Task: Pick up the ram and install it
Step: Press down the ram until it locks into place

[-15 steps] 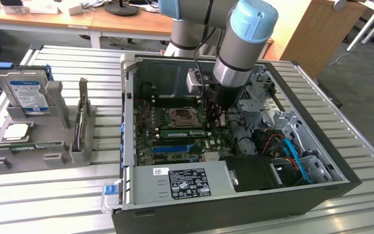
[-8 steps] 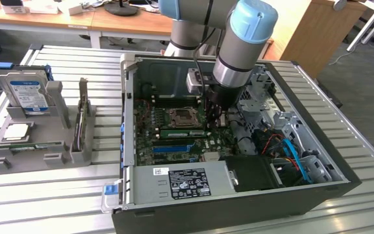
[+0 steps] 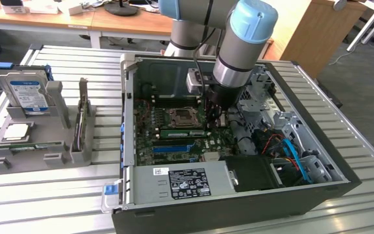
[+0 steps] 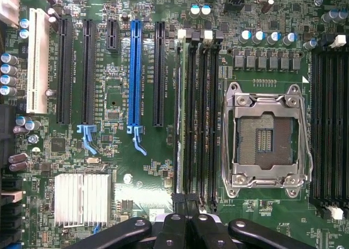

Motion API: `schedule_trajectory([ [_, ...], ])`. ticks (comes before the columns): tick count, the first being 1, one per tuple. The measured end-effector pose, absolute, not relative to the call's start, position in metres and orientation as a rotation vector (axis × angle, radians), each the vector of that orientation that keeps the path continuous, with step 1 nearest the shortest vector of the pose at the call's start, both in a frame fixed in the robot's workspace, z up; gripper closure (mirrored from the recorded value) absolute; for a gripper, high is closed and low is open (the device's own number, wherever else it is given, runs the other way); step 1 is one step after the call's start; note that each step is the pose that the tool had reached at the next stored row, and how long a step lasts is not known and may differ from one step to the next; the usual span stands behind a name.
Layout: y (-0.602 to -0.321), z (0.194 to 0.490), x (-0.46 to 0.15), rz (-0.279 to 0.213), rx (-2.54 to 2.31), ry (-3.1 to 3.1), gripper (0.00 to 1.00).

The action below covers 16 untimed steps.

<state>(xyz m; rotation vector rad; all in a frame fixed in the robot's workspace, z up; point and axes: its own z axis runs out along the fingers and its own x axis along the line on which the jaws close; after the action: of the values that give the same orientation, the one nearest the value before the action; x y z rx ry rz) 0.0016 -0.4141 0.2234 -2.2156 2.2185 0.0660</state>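
Observation:
My gripper (image 3: 217,116) reaches down into the open computer case (image 3: 317,190), over the memory slots beside the empty processor socket (image 4: 267,140). The ram (image 4: 178,118) shows edge-on as a thin pale strip standing in the slot nearest the blue expansion slot (image 4: 134,74). From outside the case it is a green stick (image 3: 181,132) lying along the motherboard. The black fingers (image 4: 173,230) meet at one end of that slot row, shut together, with nothing visible between them. Whether they touch the ram I cannot tell.
A grey parts tray (image 3: 25,165) stands on the exterior view's left, holding a hard drive (image 3: 23,90), a silver processor (image 3: 17,131) and another green stick (image 3: 81,124) on edge. Cables (image 3: 289,148) and the power supply (image 3: 183,184) crowd the case.

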Motion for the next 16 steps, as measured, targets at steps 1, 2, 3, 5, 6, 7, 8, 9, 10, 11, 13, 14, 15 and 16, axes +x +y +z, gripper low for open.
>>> schedule_trajectory([
  [1,-0.414,0.224,0.002,0.067,-2.215,2.218,0.89],
  [2,-0.414,0.226,0.002,0.066,-2.215,2.218,0.89],
  [3,-0.414,0.227,0.002,0.066,-2.216,2.219,0.89],
  [5,-0.414,0.231,0.002,0.066,-2.216,2.219,0.89],
  [6,-0.414,0.233,0.002,0.066,-2.216,2.219,0.89],
  [7,-0.414,0.235,0.002,0.066,-2.216,2.219,0.89],
  [8,-0.414,0.237,0.002,0.066,-2.216,2.219,0.89],
  [9,-0.414,0.238,0.002,0.066,-2.216,2.219,0.89],
  [10,-0.414,0.239,0.002,0.066,-2.216,2.219,0.89],
  [11,-0.414,0.24,0.002,0.066,-2.216,2.219,0.89],
  [13,-0.414,0.24,0.002,0.066,-2.216,2.219,0.89],
  [14,-0.414,0.24,0.002,0.066,-2.216,2.219,0.89],
  [15,-0.414,0.24,0.002,0.066,-2.216,2.219,0.89],
  [16,-0.414,0.24,0.002,0.066,-2.216,2.219,0.89],
])
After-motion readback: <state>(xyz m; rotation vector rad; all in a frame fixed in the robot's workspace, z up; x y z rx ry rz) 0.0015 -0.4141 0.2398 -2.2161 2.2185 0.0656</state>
